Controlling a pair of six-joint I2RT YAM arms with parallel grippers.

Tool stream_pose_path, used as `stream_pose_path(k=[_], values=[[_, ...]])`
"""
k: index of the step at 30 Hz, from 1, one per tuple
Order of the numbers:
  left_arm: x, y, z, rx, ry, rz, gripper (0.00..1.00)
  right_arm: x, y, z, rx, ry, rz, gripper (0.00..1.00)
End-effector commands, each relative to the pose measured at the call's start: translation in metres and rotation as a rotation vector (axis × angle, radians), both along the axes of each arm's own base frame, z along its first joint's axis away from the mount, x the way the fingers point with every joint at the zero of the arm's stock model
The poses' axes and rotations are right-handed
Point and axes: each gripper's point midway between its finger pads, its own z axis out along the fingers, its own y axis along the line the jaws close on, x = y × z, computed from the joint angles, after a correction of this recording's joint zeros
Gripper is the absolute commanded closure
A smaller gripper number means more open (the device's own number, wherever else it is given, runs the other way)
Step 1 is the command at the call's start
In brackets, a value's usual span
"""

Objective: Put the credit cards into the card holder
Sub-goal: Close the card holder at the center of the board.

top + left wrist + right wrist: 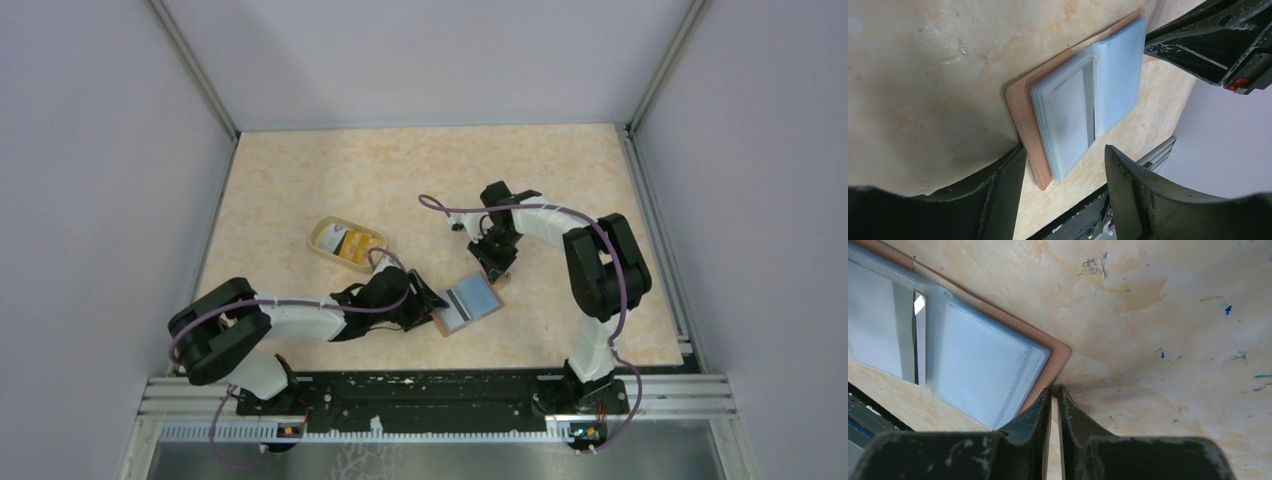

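The card holder point(468, 305) lies open on the table, reddish-brown cover down and light blue sleeves up. It also shows in the left wrist view point(1113, 75) and the right wrist view point(978, 365). My left gripper point(430, 305) is open at its left edge; in its wrist view point(1064, 150) one finger point(1010, 175) touches the brown border. My right gripper point(498, 268) is at the far right corner; in its wrist view point(1054, 388) the jaws are closed on the cover's stitched edge. An orange-yellow credit card point(352, 245) lies in the translucent cup point(322, 233).
The cup stands left of and behind the card holder. A metal rail point(440, 400) runs along the table's near edge, below the wallet in the left wrist view point(1160, 150). Grey walls enclose the table. The right arm point(1208, 45) reaches over the wallet's far side.
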Motion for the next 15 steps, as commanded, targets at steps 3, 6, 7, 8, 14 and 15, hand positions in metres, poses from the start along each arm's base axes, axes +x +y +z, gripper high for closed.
stream_pose_path(k=[3,6,7,8,14,15], values=[[-0.005,-0.011,-0.010,-0.033,0.042,-0.005,0.35,-0.007,0.001,-0.010,-0.012,0.044,0.018,0.90],[-0.002,-0.015,0.000,-0.109,-0.016,-0.011,0.38,-0.008,0.002,-0.010,-0.007,0.048,0.018,0.90],[0.000,-0.016,0.007,-0.139,-0.049,-0.015,0.38,-0.007,0.002,-0.009,-0.006,0.046,0.018,0.90],[0.001,-0.016,0.012,-0.162,-0.075,-0.015,0.39,-0.008,0.002,-0.009,-0.005,0.049,0.019,0.90],[0.010,-0.023,0.041,-0.240,-0.203,-0.033,0.40,-0.009,0.003,-0.009,0.002,0.055,0.022,0.90],[0.011,-0.025,0.045,-0.252,-0.215,-0.037,0.40,-0.009,0.003,-0.008,0.002,0.054,0.022,0.90]])
